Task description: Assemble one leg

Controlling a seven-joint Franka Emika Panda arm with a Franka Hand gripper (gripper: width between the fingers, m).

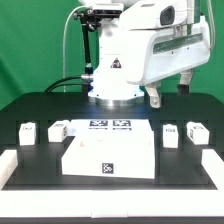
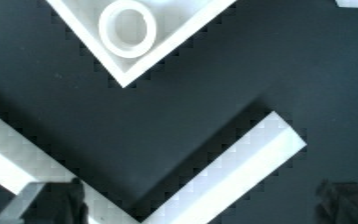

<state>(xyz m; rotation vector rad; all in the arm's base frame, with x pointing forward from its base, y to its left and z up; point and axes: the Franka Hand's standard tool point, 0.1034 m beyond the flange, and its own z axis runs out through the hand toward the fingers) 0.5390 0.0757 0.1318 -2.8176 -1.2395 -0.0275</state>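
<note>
The arm (image 1: 116, 58) is standing up from its base at the back and leaning over toward the exterior view's right, carrying its wrist high. The gripper (image 2: 194, 205) is hanging up there pointing downward, and its two fingers (image 2: 43, 203) are sitting wide apart, the dark tips just showing in the wrist view.

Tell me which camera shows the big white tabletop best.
The exterior view. It shows the whole tabletop lying flat on the black table, with its square tag facing the camera. The wrist view catches only what looks like one corner of it, with a round socket.
</note>
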